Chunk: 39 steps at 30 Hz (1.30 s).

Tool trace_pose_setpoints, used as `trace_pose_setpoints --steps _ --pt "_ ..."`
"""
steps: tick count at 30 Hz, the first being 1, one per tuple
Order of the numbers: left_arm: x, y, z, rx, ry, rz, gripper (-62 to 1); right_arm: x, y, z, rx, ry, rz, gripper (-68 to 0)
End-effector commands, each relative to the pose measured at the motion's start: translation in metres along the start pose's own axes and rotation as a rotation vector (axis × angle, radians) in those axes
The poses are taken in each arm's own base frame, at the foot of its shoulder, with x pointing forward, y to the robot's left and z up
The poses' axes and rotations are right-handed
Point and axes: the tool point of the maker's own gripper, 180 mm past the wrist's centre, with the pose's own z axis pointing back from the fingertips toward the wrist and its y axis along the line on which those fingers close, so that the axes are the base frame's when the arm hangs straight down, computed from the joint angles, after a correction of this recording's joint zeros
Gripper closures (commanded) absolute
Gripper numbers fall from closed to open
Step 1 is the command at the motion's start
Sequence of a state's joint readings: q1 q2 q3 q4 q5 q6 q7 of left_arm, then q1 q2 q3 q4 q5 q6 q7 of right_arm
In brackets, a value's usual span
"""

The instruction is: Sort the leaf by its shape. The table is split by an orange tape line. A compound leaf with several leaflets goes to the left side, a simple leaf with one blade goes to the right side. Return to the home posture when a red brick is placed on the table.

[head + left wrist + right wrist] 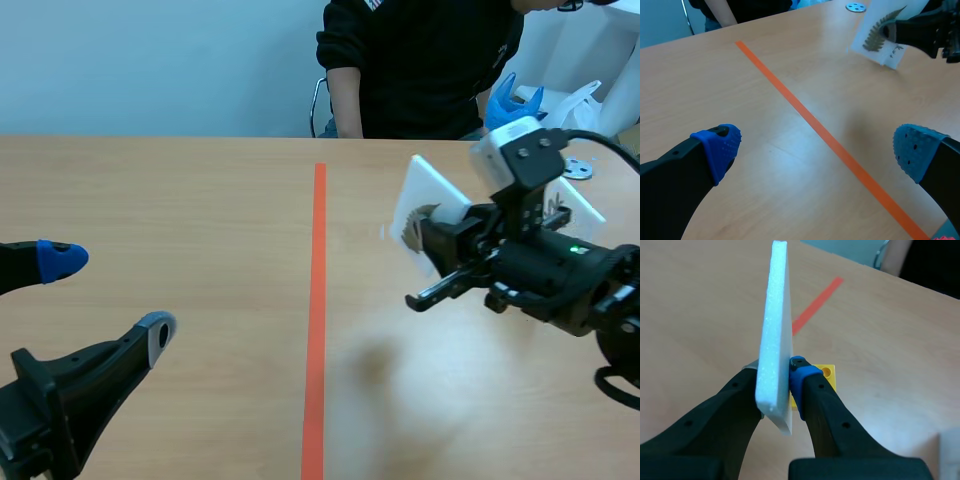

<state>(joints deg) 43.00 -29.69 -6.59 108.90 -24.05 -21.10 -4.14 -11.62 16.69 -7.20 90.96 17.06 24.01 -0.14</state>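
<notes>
- Left gripper (105,298) sits low at 8 o'clock in the scene view. Its fingers (720,145) are spread wide and grasp nothing. It is probably parked clear of the other arm's work.
- Orange tape line (317,320) runs from 6 to 12 o'clock across the tabletop (180,200) and separates the left side from the right.
- Right gripper (775,377) stands at 3 o'clock, right of the line. Its fingers are clenched on the lower edge of the white foam card (774,315). The card is raised off the tabletop and tilted. Gripping it by the edge leaves the printed face exposed.
- Leaf (879,34) on the card looks feathery, with many leaflets along one stem, though one finger covers part of it. It is judged compound, so it belongs left of the line.
- Yellow block (829,374) shows just behind the right fingers. Whether it lies on the tabletop or belongs to the gripper cannot be told.
- Metal disc (577,168) lies at 2 o'clock, near the far edge.
- Person (420,60) sits at 12 o'clock, cut off above the chest.
- No red brick is in view.
</notes>
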Motion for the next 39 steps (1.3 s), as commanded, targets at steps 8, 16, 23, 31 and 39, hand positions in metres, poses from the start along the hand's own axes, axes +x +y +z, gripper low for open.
trace_pose_setpoints --steps 8,16,23,31,39 --pt "0.009 -0.001 -0.001 -0.004 -0.031 -0.004 -62.3 -0.029 -0.059 0.022 -0.233 0.069 -0.036 -1.5" --pt "0.009 0.000 -0.001 -0.004 -0.033 -0.005 -62.3 -0.062 -0.085 0.015 -0.295 0.107 -0.087 -1.5" --pt "0.009 0.000 -0.001 -0.004 -0.033 -0.005 -62.3 -0.075 -0.103 0.008 -0.329 0.109 -0.102 -1.5" --pt "0.009 0.000 -0.001 -0.003 -0.033 -0.005 -62.3 -0.084 -0.125 0.005 -0.401 0.122 -0.095 -1.5" --pt "0.009 0.000 -0.001 -0.003 -0.033 -0.005 -62.3 -0.084 -0.141 0.010 -0.465 0.111 -0.090 -1.5"
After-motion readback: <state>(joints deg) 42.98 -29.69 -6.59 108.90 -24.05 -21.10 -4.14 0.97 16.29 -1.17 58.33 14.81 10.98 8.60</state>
